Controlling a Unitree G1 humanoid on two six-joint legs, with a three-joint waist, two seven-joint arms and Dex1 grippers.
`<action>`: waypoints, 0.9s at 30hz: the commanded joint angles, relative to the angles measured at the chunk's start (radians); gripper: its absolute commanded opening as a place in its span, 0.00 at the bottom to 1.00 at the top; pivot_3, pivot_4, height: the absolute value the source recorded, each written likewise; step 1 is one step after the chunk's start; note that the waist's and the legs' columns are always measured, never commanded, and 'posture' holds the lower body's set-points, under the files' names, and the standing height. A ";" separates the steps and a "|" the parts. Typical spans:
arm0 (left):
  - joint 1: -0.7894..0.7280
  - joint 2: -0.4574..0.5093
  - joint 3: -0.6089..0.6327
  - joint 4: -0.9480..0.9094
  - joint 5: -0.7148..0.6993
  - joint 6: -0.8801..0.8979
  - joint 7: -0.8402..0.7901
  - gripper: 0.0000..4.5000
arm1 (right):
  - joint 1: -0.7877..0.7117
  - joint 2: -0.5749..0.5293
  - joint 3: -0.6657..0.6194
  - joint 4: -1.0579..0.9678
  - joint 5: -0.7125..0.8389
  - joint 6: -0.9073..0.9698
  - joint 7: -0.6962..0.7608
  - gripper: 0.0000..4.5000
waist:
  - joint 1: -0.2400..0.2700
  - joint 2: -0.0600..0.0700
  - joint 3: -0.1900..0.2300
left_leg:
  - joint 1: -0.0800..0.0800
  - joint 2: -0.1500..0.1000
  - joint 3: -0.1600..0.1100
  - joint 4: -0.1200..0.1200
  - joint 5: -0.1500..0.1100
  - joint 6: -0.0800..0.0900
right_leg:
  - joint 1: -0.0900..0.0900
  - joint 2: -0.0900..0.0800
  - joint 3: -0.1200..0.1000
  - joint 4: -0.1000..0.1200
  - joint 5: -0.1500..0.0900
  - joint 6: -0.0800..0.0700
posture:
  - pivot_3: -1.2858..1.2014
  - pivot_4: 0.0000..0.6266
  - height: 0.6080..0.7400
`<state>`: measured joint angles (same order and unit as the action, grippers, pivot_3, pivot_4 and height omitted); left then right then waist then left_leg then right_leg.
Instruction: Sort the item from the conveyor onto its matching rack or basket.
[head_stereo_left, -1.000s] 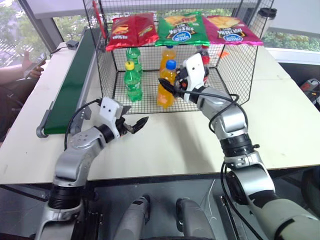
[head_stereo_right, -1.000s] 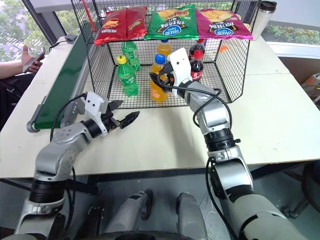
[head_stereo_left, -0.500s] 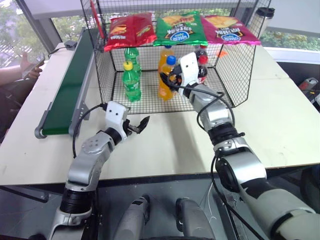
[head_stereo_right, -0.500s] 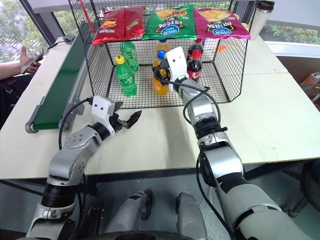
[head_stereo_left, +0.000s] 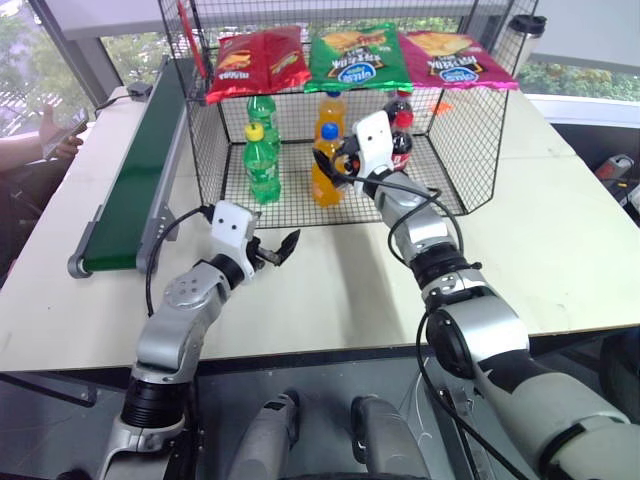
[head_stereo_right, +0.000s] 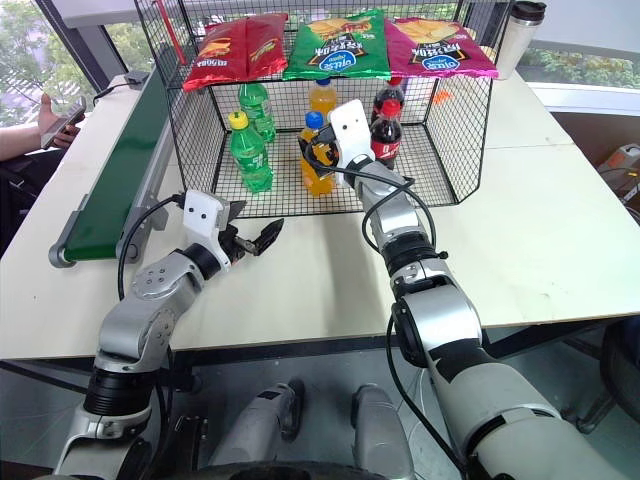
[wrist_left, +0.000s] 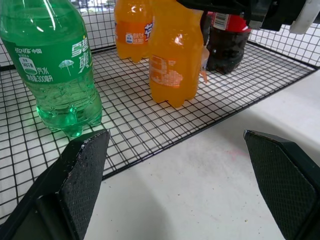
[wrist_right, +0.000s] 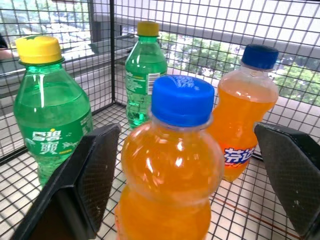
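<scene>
While the left gripper (head_stereo_left: 272, 249) hangs with its fingers spread and empty over the white table (head_stereo_left: 560, 230), just in front of the black wire-mesh basket (head_stereo_left: 475, 150), the right gripper (head_stereo_left: 333, 168) reaches in through the basket's open front. Its two black fingers (wrist_right: 85, 185) stand apart on either side of the orange soda bottle (head_stereo_left: 325, 168) with the blue cap, which stands upright on the mesh floor near the front edge; the right wrist view shows a gap between each finger and the bottle, so the grip is released. To the left of that bottle inside the basket stands a green soda bottle (head_stereo_left: 260, 165) with a yellow cap, with a second green bottle (head_stereo_left: 263, 108) behind it. Farther back in the basket are a second orange soda bottle (head_stereo_left: 334, 108) and two dark cola bottles (head_stereo_left: 402, 125) with red caps. Three snack bags, red (head_stereo_left: 256, 62), green (head_stereo_left: 353, 56) and magenta (head_stereo_left: 456, 58), lie across the basket's top rail. Left of the basket the dark green conveyor (head_stereo_left: 135, 170) runs along the table, and beyond it, at the far left, a person's hand (head_stereo_left: 55, 135) holds a phone.
</scene>
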<state>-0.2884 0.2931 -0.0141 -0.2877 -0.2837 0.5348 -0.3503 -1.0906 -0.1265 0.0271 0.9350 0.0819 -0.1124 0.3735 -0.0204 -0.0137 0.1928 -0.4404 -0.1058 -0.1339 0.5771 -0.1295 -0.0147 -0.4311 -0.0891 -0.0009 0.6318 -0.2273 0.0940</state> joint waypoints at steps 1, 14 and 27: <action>-0.015 -0.001 0.010 -0.013 -0.002 -0.023 -0.007 1.00 | -0.002 -0.014 -0.004 -0.107 -0.001 0.020 0.030 0.98 | 0.000 0.000 0.000 | 0.000 0.000 0.000 0.000 0.000 0.000 | 0.000 0.000 0.000 0.000 0.000 0.000 | 0.52 0.24 0.99; -0.002 -0.002 -0.003 -0.016 -0.035 -0.022 -0.070 1.00 | 0.298 -0.187 0.055 -0.759 0.077 0.455 0.294 0.98 | 0.007 0.000 0.000 | 0.000 0.000 0.000 0.001 0.000 0.000 | 0.001 0.000 0.000 0.000 0.000 0.000 | 0.52 0.24 0.99; 0.065 0.046 -0.015 -0.028 -0.047 -0.025 -0.135 1.00 | 0.651 -0.332 0.044 -1.128 0.297 0.828 0.443 0.98 | 0.007 0.000 -0.001 | 0.000 0.000 0.000 0.002 -0.001 -0.002 | 0.002 -0.004 0.000 -0.001 -0.002 -0.003 | 0.52 0.24 0.99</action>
<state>-0.2225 0.3291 -0.0251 -0.2791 -0.3268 0.5298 -0.4717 -0.4295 -0.4590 0.1069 -0.1520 0.3493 0.7082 0.8238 -0.0136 -0.0136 0.1922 -0.4402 -0.1059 -0.1335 0.5790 -0.1311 -0.0166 -0.4296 -0.0936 -0.0012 0.6313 -0.2294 0.0905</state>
